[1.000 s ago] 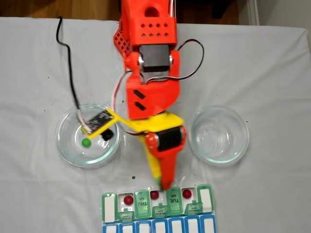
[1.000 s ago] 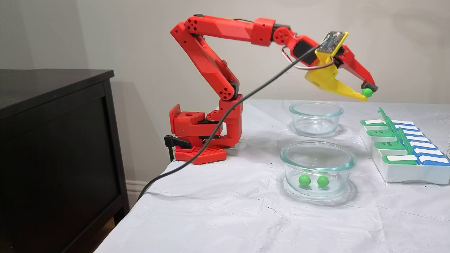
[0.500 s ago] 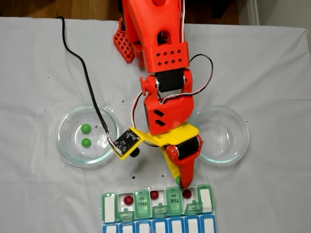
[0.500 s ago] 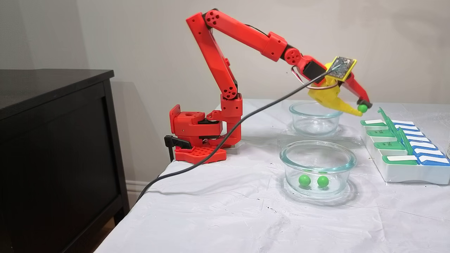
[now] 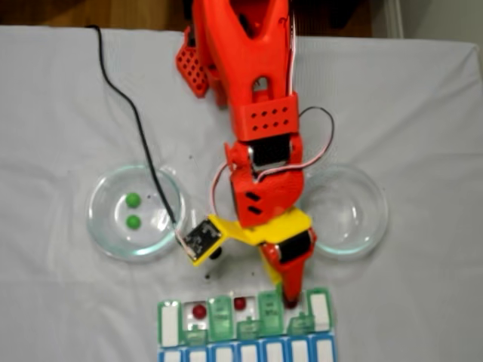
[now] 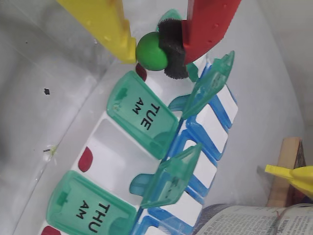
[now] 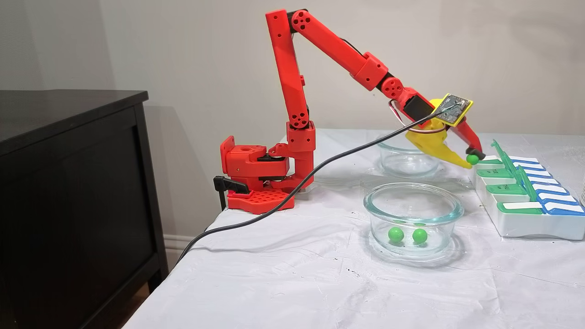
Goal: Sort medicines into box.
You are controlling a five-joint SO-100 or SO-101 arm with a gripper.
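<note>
one green pill (image 6: 151, 51) is clamped in your end effector (image 6: 152, 52), which has come down from higher up to hang just over the box (image 6: 146, 161). two green pills (image 7: 396, 235) wait in the near dish (image 7: 413, 201); you can probably release soon into the open compartment.

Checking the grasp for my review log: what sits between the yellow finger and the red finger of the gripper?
In the wrist view, a small green ball pill is pinched between them, against the red finger's black foam pad, above the pill organizer.
</note>
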